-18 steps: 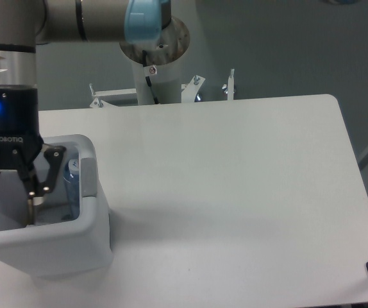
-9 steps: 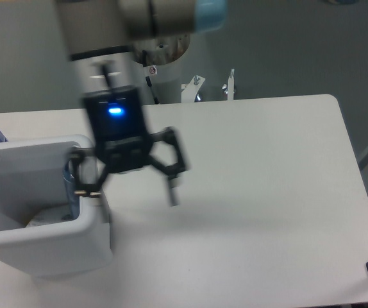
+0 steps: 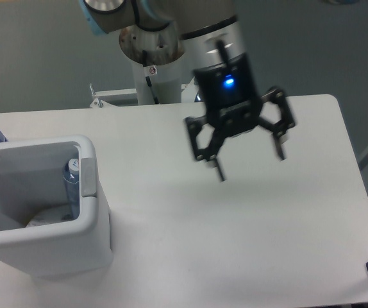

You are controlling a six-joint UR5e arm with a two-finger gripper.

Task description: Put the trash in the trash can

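I see my gripper [image 3: 249, 164] spread wide, holding nothing; off to its left, the trash can [image 3: 89, 221] holds the crushed bottle [image 3: 73, 186].

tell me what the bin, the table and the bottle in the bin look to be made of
Bin: likely moulded plastic, white and smooth, with thick rounded rim and soft sheen.
Table: a white, matte, flat top, perhaps laminate or coated board; the core cannot be told.
Bottle: seems clear thin plastic, see-through with a bluish tint and pale cap, standing against the bin's right inner wall.
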